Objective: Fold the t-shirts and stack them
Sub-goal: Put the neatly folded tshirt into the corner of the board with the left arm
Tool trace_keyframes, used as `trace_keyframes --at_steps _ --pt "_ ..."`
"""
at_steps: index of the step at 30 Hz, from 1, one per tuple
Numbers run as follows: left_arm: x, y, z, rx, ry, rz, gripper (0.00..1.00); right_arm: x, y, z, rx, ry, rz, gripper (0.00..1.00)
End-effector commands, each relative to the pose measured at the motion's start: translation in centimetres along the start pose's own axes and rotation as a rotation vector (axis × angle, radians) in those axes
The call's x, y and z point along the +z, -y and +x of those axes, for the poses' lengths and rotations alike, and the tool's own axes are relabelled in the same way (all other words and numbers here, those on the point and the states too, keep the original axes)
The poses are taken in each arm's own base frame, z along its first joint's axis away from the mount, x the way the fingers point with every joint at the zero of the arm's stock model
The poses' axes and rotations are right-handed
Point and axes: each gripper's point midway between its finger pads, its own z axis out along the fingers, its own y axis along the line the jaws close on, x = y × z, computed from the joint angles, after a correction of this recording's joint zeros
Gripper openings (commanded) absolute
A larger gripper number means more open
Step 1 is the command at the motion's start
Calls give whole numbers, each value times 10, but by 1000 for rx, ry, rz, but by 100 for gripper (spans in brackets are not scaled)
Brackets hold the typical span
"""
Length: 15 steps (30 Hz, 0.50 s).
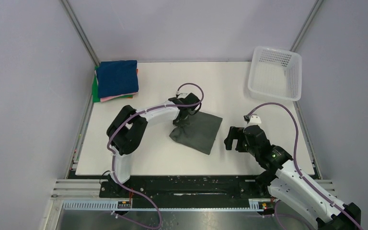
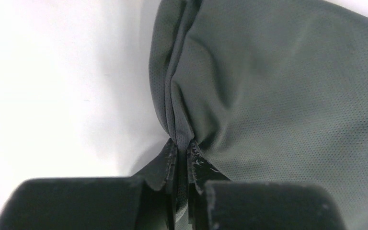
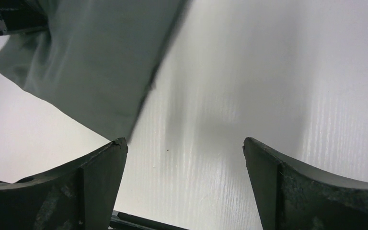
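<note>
The dark grey-green t-shirt (image 1: 199, 132) lies folded at the table's middle. It fills about the right half of the left wrist view (image 2: 278, 81) and the upper left of the right wrist view (image 3: 96, 62). My left gripper (image 1: 182, 120) is shut on its left edge, with cloth bunched between the fingertips (image 2: 182, 143). My right gripper (image 1: 231, 139) is open and empty, just right of the shirt; its fingers (image 3: 100, 172) are spread over bare table. A stack of folded shirts, navy blue (image 1: 117, 77) on top with pink, orange and green edges below, sits at the back left corner.
A white plastic mesh basket (image 1: 274, 73) stands at the back right corner. The white table (image 1: 249, 110) ends at a metal rail in front, and grey walls close in on three sides.
</note>
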Motion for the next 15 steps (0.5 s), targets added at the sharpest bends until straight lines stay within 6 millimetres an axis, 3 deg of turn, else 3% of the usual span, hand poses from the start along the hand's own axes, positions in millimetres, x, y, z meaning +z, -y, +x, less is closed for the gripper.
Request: trace_keyframes --at_steps 1,8,15 --pt "-15 -60 -35 120 119 -328 0 -3 5 -16 -25 53 39 99" --pt "-57 -116 -117 207 312 -610 0 -3 10 -19 -27 74 62 99" --pt "-75 -160 -184 267 368 -768 0 2 5 -21 -37 70 48 100"
